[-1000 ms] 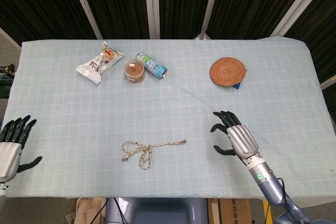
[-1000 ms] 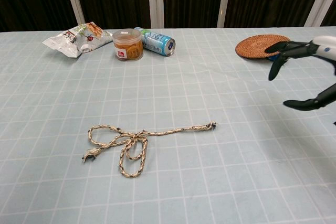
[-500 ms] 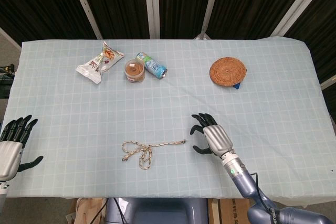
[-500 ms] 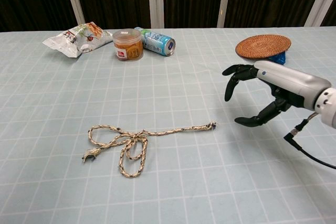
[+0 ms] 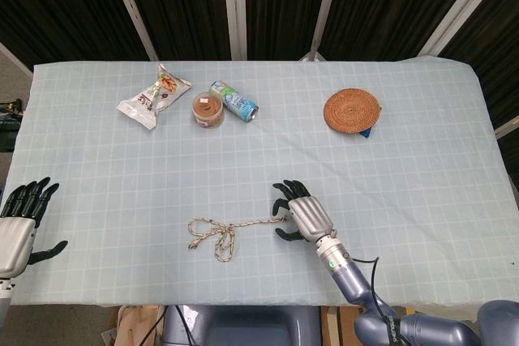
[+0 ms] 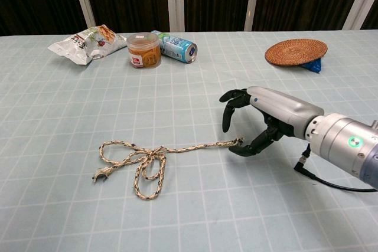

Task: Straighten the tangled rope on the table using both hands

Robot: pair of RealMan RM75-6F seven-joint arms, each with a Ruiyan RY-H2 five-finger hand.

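A braided tan rope (image 5: 219, 233) (image 6: 144, 159) lies on the pale checked cloth near the front edge, looped and knotted at its left, with a straight tail running right. My right hand (image 5: 302, 215) (image 6: 260, 116) hovers at the tail's right end (image 6: 237, 141), fingers spread and curved over it, thumb just beside the tip; nothing is gripped. My left hand (image 5: 18, 224) stays at the table's far left front corner, fingers apart, holding nothing, well away from the rope. The chest view does not show it.
At the back left lie a snack bag (image 5: 154, 96) (image 6: 88, 42), a small brown jar (image 5: 208, 110) (image 6: 143, 49) and a tipped can (image 5: 235, 100) (image 6: 175, 46). A woven coaster (image 5: 351, 110) (image 6: 295, 51) sits back right over something blue.
My right hand has travelled left across the table, from the right side to the rope's right end. The rope and the left hand have not moved.
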